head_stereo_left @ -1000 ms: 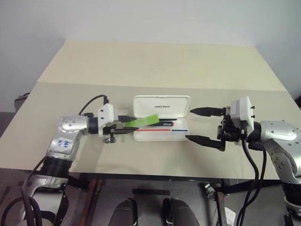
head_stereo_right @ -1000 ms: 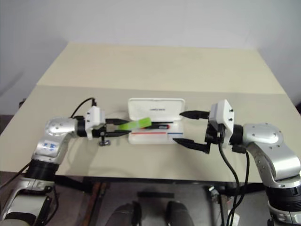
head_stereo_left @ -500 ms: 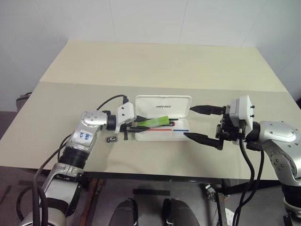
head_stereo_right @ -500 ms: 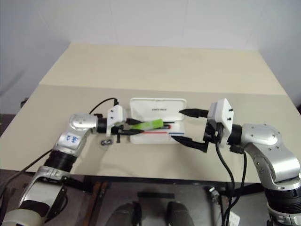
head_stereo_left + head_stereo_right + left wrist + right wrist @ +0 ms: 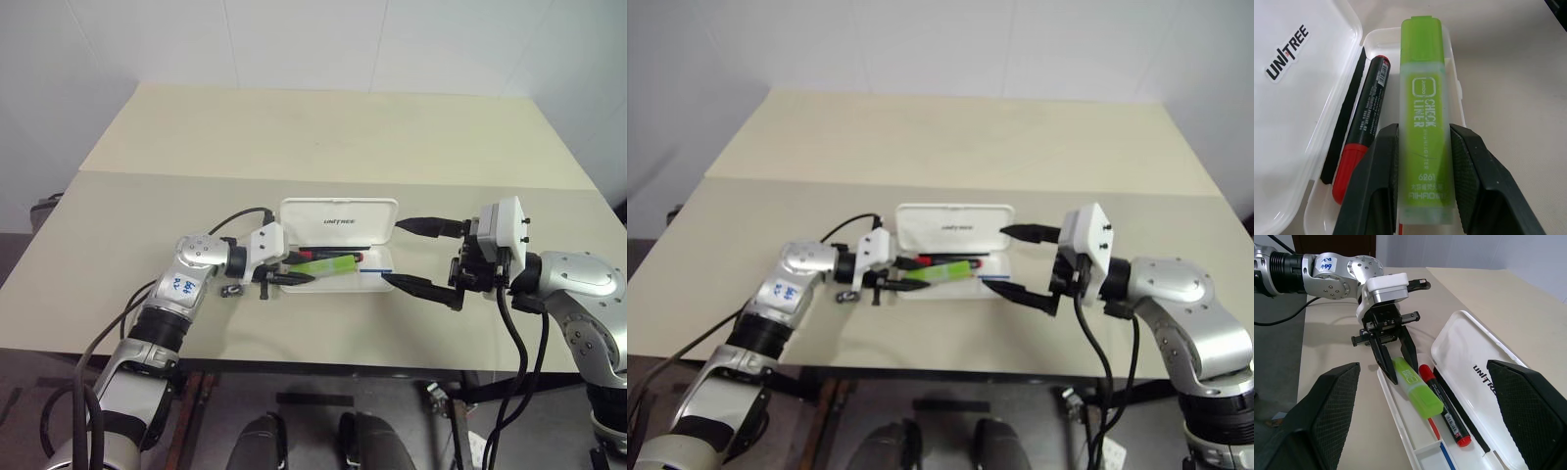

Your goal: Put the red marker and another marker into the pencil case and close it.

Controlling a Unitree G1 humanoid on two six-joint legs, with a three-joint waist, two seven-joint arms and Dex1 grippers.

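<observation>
Two markers for your count: red marker (image 5: 1365, 115) in pencil case (image 5: 377, 282), green highlighter (image 5: 1422, 117) clenched by left claw (image 5: 1422, 166) for placing, right claw (image 5: 423, 255) released.

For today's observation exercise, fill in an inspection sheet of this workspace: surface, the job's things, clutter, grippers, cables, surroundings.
Surface: beige table, two joined tops.
Job's things: white case open, lid folded back flat; red marker lies in the tray; green highlighter low in the tray, beside it.
Clutter: small dark clip on the table, left of the case.
Grippers: left gripper shut on the highlighter; right gripper open, empty, at the case's right end.
Cables: black cable at the left wrist; black cables under the right arm.
Surroundings: white wall behind.
</observation>
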